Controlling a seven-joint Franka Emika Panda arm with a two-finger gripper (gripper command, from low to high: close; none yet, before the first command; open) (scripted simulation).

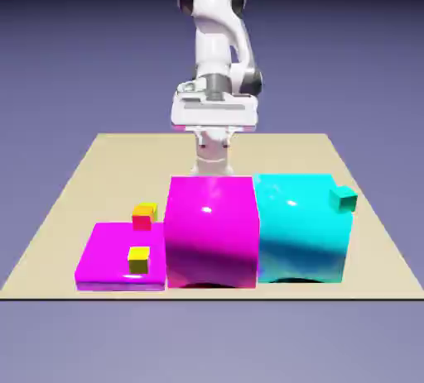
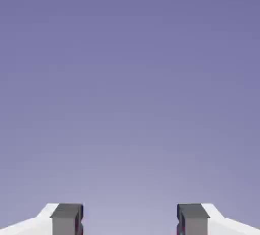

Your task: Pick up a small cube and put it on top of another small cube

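The pale tan table [image 1: 108, 183] spreads across the exterior view, with the white arm [image 1: 214, 42] at its far edge. In front of the arm, a big magenta block [image 1: 212, 228] stands just beside a big cyan block [image 1: 300, 232], which is on the exterior view's right. A low magenta slab [image 1: 108, 264] lies on the exterior view's left. The gripper [image 2: 130, 221] has its two fingertips wide apart, with only blue-violet backdrop between them in the hand view. Four small cubes show in the exterior view: a teal cube [image 1: 343, 199] at the cyan block's upper right corner, a yellow cube [image 1: 139, 260] on the slab, and an orange cube [image 1: 146, 210] seen partly behind and above a red cube [image 1: 142, 222] near the slab's far edge. Whether the orange one rests on the red one, I cannot tell.
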